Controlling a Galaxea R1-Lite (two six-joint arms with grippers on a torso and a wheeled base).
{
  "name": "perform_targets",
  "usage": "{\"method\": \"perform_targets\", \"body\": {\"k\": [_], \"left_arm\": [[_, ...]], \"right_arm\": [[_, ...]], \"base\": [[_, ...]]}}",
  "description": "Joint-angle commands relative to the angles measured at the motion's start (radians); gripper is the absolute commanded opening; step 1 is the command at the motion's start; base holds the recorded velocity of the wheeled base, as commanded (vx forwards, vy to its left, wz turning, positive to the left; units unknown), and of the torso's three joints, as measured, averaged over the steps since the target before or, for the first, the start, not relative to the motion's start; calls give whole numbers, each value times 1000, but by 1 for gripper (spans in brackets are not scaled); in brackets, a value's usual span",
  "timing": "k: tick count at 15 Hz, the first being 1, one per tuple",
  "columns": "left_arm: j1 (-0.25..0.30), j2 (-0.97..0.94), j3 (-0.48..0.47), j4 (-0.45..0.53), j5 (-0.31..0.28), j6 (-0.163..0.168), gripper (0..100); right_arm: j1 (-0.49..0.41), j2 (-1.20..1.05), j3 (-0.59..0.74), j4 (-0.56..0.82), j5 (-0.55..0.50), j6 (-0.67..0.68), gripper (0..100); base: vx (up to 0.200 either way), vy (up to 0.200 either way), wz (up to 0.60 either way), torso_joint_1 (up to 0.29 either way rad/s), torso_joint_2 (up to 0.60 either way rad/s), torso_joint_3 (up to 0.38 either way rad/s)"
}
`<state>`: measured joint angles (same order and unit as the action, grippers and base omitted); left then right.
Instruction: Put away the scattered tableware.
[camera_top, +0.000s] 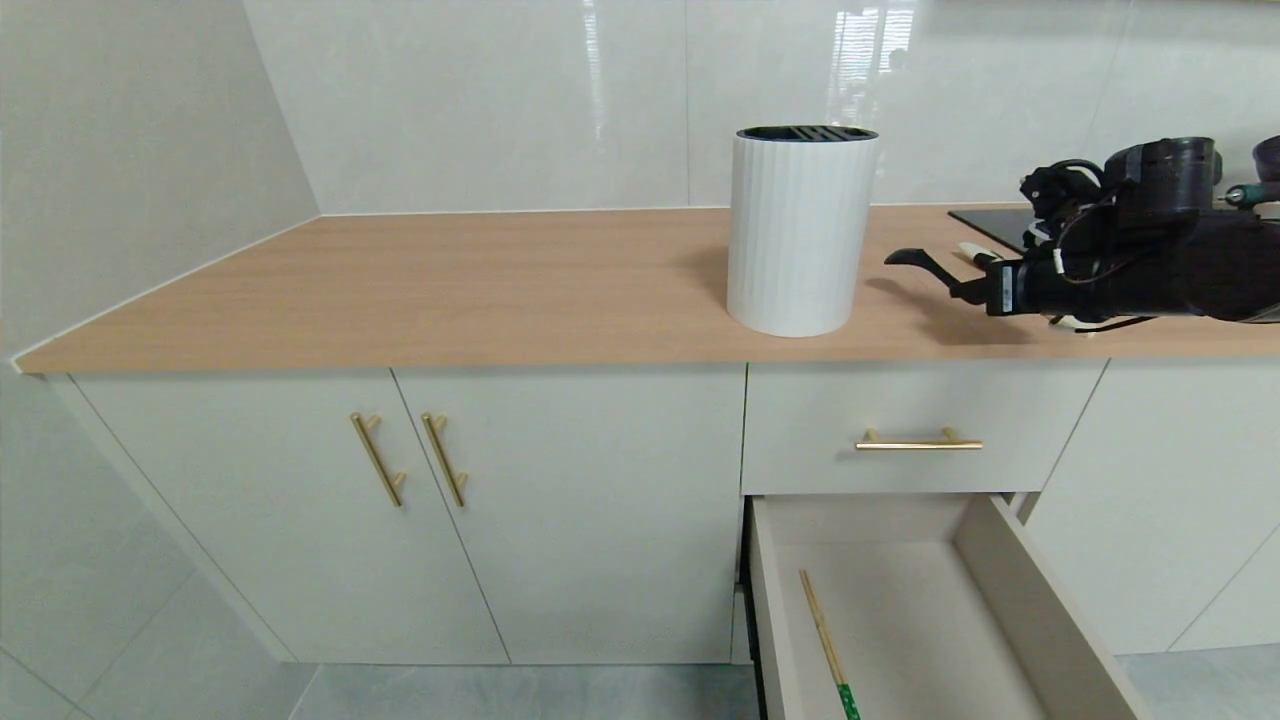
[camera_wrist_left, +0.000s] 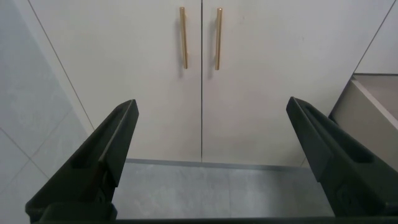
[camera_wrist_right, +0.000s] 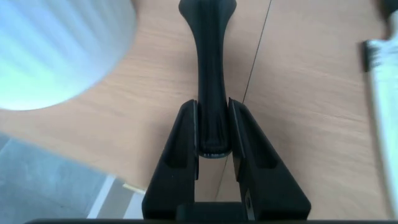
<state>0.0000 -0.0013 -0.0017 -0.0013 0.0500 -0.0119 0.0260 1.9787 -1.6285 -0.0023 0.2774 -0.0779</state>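
My right gripper (camera_top: 978, 290) hovers just above the wooden counter (camera_top: 450, 290), to the right of a white ribbed utensil holder (camera_top: 800, 235) with a slotted black top. It is shut on a black utensil (camera_top: 915, 262), whose curved end sticks out toward the holder. In the right wrist view the black utensil (camera_wrist_right: 210, 68) is clamped between the fingers (camera_wrist_right: 183, 143), with the holder (camera_wrist_right: 59, 50) nearby. A pair of chopsticks (camera_top: 825, 640) lies in the open lower drawer (camera_top: 985, 560). My left gripper (camera_wrist_left: 211, 109) hangs open and holds nothing, low in front of the cabinet doors (camera_wrist_left: 202, 81).
A white-handled utensil (camera_top: 975, 253) lies on the counter behind the right gripper, beside a black hob (camera_top: 990, 222). Brass handles mark the double doors (camera_top: 410, 460) and the closed upper drawer (camera_top: 918, 442). A tiled wall backs the counter.
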Motion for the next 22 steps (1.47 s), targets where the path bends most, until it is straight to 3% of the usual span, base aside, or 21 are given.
{"method": "perform_targets", "body": {"k": [1,8,12,14,16,22], "left_arm": [[0,1,0,0,1,0,100],[0,1,0,0,1,0,100],[0,1,0,0,1,0,100],[0,1,0,0,1,0,100],[0,1,0,0,1,0,100],[0,1,0,0,1,0,100]], "right_arm": [[0,-109,55,-4,2,1,0],[20,-552,532,21,5,23,0],[83,-704,688,139,14,27,0],[147,-699,740,251,14,26,0],[204,-658,796,277,6,35,0],[265,-327,803,231,-64,343,0]], "base": [[0,0,0,0,0,0],[0,0,0,0,0,0],[0,0,0,0,0,0],[0,0,0,0,0,0],[0,0,0,0,0,0],[0,0,0,0,0,0]]}}
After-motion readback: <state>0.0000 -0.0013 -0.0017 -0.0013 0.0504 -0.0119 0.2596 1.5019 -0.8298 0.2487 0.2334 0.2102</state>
